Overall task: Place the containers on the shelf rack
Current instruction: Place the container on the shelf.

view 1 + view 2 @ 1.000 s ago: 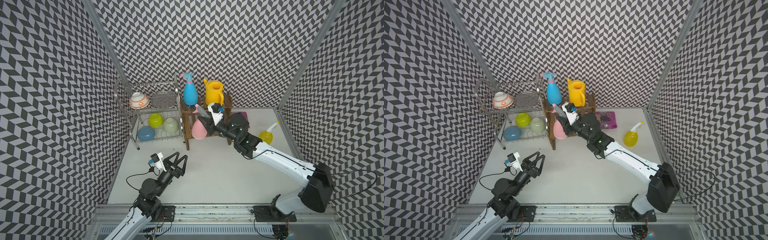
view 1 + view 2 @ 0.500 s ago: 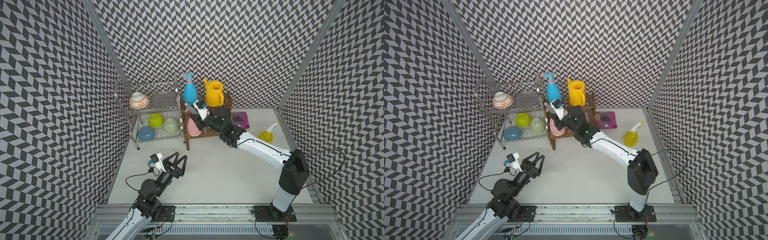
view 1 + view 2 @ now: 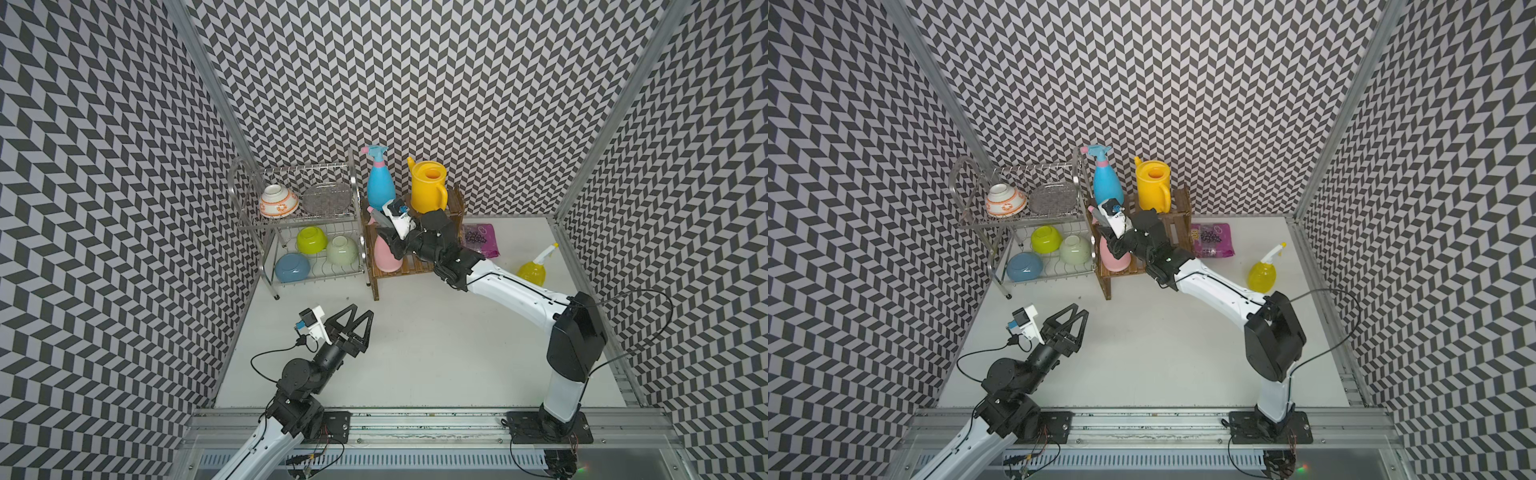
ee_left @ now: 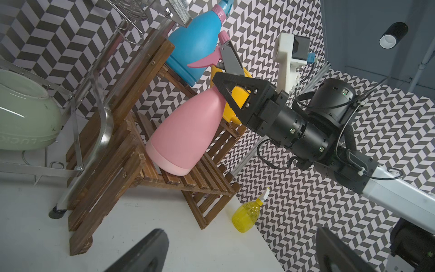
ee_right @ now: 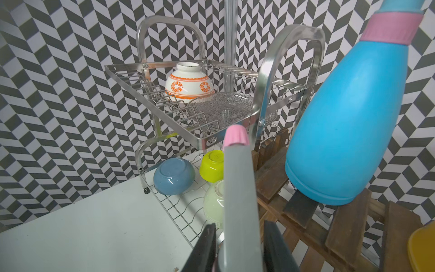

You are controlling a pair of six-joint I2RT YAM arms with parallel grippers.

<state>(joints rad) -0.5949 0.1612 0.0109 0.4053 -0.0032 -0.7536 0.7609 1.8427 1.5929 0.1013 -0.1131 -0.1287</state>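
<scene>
Left wrist view, pink bottle (image 4: pixel 186 134) on shelf rack (image 4: pixel 127 164)

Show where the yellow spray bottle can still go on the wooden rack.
Free: the lower tier of the shelf rack, bare slats between the pink bottle and the end nearest the purple packet; the right gripper, shut on that bottle, reaches over them. Crowded: upper tier, with blue spray bottle and watering can.

Black triangular right gripper, white links (image 3: pixel 515 291), seemingly zip-tied cables (image 4: pixel 350 137).
</scene>
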